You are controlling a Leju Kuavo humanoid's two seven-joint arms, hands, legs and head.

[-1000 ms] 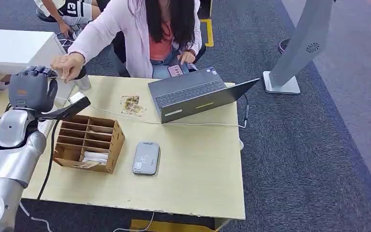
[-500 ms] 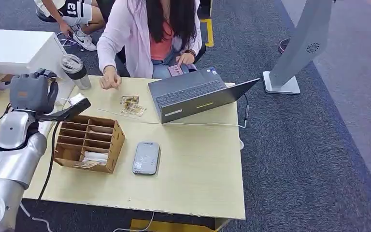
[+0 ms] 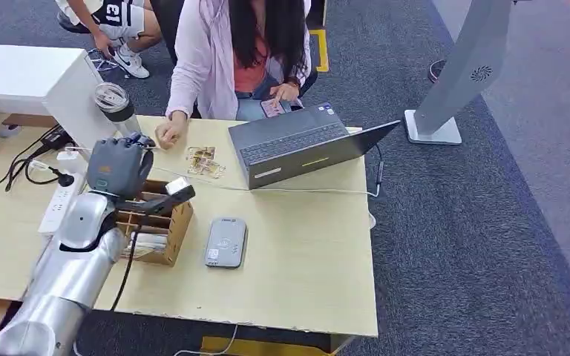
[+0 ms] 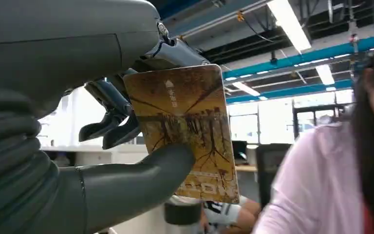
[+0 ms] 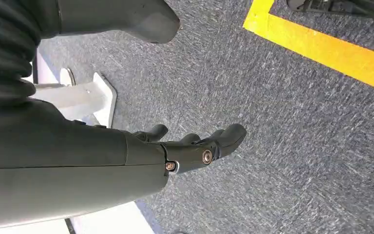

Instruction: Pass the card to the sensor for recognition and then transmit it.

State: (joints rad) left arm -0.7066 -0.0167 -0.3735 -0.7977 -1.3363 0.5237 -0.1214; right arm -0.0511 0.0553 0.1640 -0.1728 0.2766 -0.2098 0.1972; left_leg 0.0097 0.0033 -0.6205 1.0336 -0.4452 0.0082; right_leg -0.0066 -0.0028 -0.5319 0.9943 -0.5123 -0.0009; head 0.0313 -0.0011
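My left hand (image 3: 119,166) hovers over the far end of the wooden compartment box (image 3: 165,233), left of and beyond the grey card reader (image 3: 225,242) lying flat on the table. In the left wrist view a brown patterned card (image 4: 190,131) stands pinched between the thumb (image 4: 141,178) and the darker fingers (image 4: 109,122) of this hand. My right hand (image 5: 195,146) hangs over grey carpet with its fingers apart and nothing in it.
A seated person in a pink jacket (image 3: 208,52) rests a hand (image 3: 169,132) on the table beside several loose cards (image 3: 202,161). An open laptop (image 3: 297,144), a tumbler (image 3: 115,104) and a power strip (image 3: 58,200) with cables also lie on the table (image 3: 304,274).
My left hand has moved right from the table's left edge to above the wooden box. The person's hand, earlier at my fingers, has drawn back to the table by the loose cards.
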